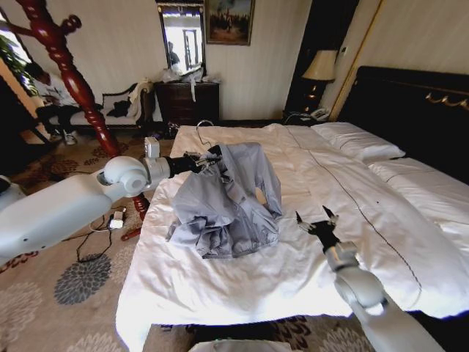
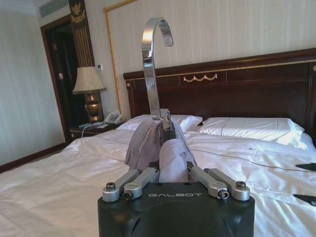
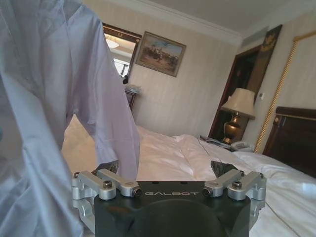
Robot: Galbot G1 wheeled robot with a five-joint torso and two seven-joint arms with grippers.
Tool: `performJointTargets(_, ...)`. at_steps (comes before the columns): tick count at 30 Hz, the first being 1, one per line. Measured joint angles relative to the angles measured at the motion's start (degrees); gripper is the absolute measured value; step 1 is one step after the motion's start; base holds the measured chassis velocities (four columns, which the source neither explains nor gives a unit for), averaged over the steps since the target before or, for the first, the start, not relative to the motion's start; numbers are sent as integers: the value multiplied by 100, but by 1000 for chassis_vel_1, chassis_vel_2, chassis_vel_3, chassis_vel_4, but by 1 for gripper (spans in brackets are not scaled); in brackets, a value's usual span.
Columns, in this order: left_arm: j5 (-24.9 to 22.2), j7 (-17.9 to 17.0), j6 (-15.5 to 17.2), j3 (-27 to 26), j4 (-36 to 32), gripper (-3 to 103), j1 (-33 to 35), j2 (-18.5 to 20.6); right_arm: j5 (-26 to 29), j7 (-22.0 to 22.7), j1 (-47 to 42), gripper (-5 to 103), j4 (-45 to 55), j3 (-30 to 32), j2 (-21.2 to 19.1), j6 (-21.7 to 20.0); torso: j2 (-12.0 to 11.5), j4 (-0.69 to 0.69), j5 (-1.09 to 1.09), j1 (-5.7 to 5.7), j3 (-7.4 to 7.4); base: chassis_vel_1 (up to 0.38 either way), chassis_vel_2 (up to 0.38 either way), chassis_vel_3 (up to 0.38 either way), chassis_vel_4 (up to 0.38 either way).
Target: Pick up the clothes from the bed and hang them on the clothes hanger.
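The left gripper (image 1: 207, 160) is closed on the clothes hanger (image 2: 159, 129): in the left wrist view its fingers are drawn together around the hanger's black shoulder part, which is covered by a fold of the clothes (image 1: 227, 198), and the silver wire hook (image 2: 152, 59) stands upright above the fingers. In the head view this gripper is above the left part of the bed (image 1: 220, 282), at the end of the left arm that reaches in from the robot's left side. The clothes, a light grey-blue jacket, hang down from the hanger; the upper part is lifted and the lower part lies bunched on the white sheet. The right gripper (image 1: 316, 220) is just to the right of the clothes, low over the sheet, with its two fingers spread wide apart and nothing between them. In the right wrist view the jacket hangs close beside the right gripper's fingers (image 3: 106, 170), but I cannot tell if it touches them. Behind the bed I see the black headboard (image 2: 237, 94) with gold trim, white pillows (image 1: 359, 141), and a lamp (image 2: 90, 91) on a bedside table. A reddish-brown wooden coat stand (image 1: 69, 77) stands on the carpet to the left of the bed.
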Motion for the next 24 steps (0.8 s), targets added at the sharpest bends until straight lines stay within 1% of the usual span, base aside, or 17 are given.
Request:
performJointTargets(2, -11, -15, -12, -3, -88, 15, 8, 97, -61, -57, -276, 100, 116, 72, 322, 88, 0, 1, 1, 1, 0, 0, 0, 0, 0)
performJointTargets(3, -11, -15, -12, -3, -88, 15, 8, 97, -61, -57, -276, 100, 116, 72, 322, 88, 0, 1, 1, 1, 0, 0, 0, 0, 0)
performJointTargets(5, -23, -38, -25, -12, -136, 15, 19, 157, -126, -91, -447, 100, 144, 130, 557, 188, 0, 1, 0, 0, 1, 0, 0, 0, 0)
performJointTargets(8, -50, -81, -44, -140, -219, 15, 126, 279, -344, -186, -707, 100, 139, 283, 895, 465, 0, -1, 2, 0, 0, 0, 0, 0, 0)
performJointTargets(14, -20, -108, -52, -416, -304, 15, 416, 421, -461, -213, -766, 100, 130, 327, 948, 543, 0, 2, 0, 1, 1, 0, 0, 0, 0)
performJointTargets(17, 50, -196, -52, -672, -377, 15, 666, 491, -464, -214, -759, 100, 124, 325, 942, 545, 0, 0, 0, 1, 1, 0, 0, 0, 0)
performJointTargets(24, 57, -488, -57, -1170, -493, 15, 1050, 661, -462, -214, -739, 100, 115, 308, 927, 544, 0, 2, 1, 1, 1, 0, 0, 0, 0)
